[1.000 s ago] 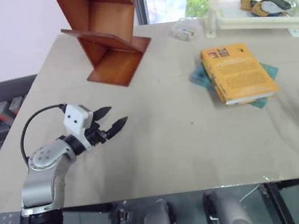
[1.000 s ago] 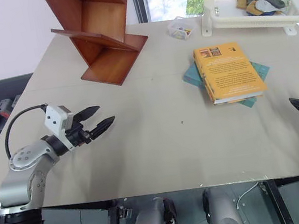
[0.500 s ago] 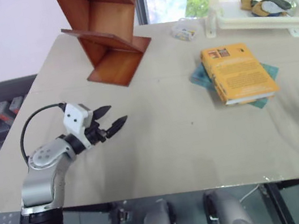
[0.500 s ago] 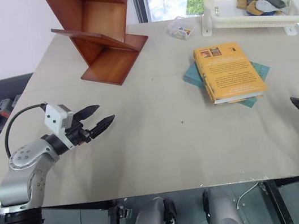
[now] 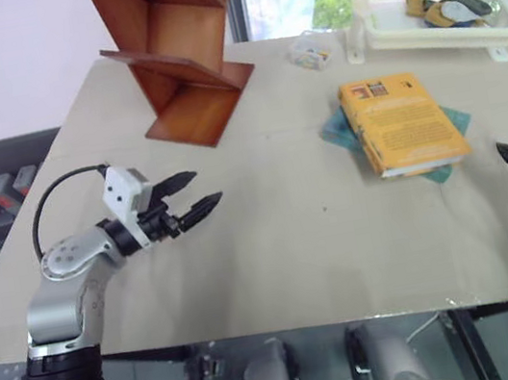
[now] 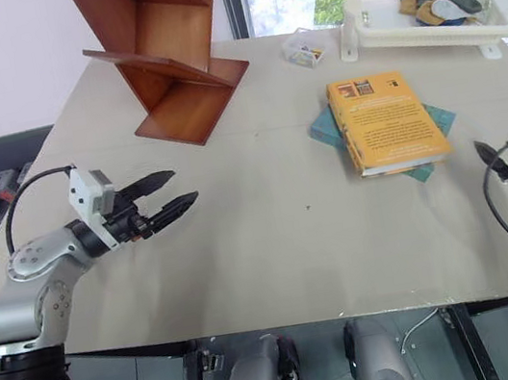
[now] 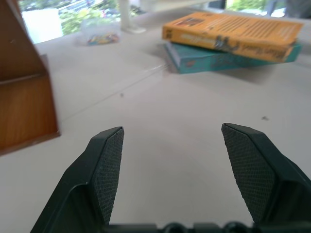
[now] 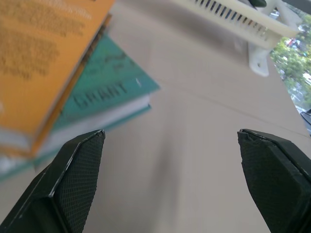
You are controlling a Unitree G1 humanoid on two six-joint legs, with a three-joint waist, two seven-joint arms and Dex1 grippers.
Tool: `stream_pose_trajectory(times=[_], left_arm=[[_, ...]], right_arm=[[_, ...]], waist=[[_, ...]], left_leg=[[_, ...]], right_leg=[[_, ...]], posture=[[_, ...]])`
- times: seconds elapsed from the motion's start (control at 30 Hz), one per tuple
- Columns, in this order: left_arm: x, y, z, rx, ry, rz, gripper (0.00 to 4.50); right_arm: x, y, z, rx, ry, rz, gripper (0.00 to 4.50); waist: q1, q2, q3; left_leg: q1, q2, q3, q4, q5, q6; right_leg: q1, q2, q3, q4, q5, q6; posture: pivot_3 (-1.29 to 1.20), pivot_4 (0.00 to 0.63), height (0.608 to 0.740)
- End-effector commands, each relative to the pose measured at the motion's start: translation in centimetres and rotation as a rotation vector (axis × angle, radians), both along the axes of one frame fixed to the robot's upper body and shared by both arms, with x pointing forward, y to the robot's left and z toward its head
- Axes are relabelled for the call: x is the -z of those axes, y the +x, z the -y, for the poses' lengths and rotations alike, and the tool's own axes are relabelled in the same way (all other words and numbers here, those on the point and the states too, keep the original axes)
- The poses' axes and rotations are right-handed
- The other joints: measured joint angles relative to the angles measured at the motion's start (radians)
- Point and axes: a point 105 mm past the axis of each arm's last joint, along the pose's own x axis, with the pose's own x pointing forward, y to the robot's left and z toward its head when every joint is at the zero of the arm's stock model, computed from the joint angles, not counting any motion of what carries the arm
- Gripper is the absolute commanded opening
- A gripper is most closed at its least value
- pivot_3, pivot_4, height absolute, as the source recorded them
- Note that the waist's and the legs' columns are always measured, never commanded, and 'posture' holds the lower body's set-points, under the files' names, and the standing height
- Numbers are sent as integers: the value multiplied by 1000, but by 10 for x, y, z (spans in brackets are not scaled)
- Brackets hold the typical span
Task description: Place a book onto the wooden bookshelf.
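The thick orange-yellow book lies flat on a thinner teal book at the table's right middle. The reddish-brown wooden bookshelf stands at the far left. My left gripper hovers open and empty over the near left of the table, pointing right toward the books. In the left wrist view its fingers frame bare tabletop, with the book far ahead. My right gripper is open at the right edge, just right of the books. In the right wrist view the book lies close ahead, outside its fingers.
A white plastic basket holding some items sits at the far right corner. A small clear box is beside it. Bare tabletop stretches between the two grippers. The table's front edge runs just below both arms.
My right gripper has come in from the right edge toward the books. My left gripper has lifted a little and stays open.
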Motion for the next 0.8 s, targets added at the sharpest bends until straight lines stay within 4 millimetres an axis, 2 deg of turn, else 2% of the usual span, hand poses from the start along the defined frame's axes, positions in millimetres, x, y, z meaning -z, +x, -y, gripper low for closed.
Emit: stream_pose_trajectory(times=[0.03, 0.17, 0.27, 0.3, 0.4, 0.57, 0.8], left_arm=[[-28, -3, -2, 45, 16, 111, 3536], [-43, -2, -2, 85, 20, 158, 3536], [-45, -2, -1, 93, 21, 164, 3536], [-45, -2, 0, 95, 22, 166, 3536], [-42, -4, 3, 95, 21, 169, 3536], [-38, -10, 2, 69, 16, 165, 3536], [-33, -15, -1, 37, 15, 157, 3536]], right_arm=[[-33, 24, -10, 70, -58, 80, 4500], [-67, 62, -5, 194, -125, 140, 4500], [-77, 80, -1, 259, -108, 138, 4500], [-76, 86, 2, 287, -63, 125, 4500], [-66, 100, 5, 345, 278, 72, 4500], [-52, 106, 7, 406, 734, 30, 4500], [-31, 106, -2, 403, 1017, -38, 4500]], waist=[[-1, 0, 0], [-2, 2, 1], [3, 2, 2], [1, 3, 2], [-4, 3, 2], [-2, 3, 3], [-10, 3, 3]], left_leg=[[0, 0, 0, 0, 0, 0], [-1, 0, 1, 0, 0, 0], [-2, -1, 1, -1, 1, 0], [-3, 0, 0, -1, 1, 0], [-6, -1, 2, -1, 1, 0], [-7, -1, 5, -1, 1, 0], [-6, 0, 3, 0, 1, 0]], right_leg=[[0, 0, 0, 0, 0, 0], [-2, 0, 0, 0, 0, 0], [-2, 1, 0, 0, 2, -3], [-2, 1, -1, 0, 2, -3], [-4, 1, -1, -2, 2, -3], [-4, 2, -3, -2, 3, 0], [-4, 1, -1, -1, 2, -2]], posture=[[0, 150, 712], [0, 150, 712], [0, 150, 712], [0, 150, 712], [0, 150, 712], [0, 150, 712], [0, 150, 712]])
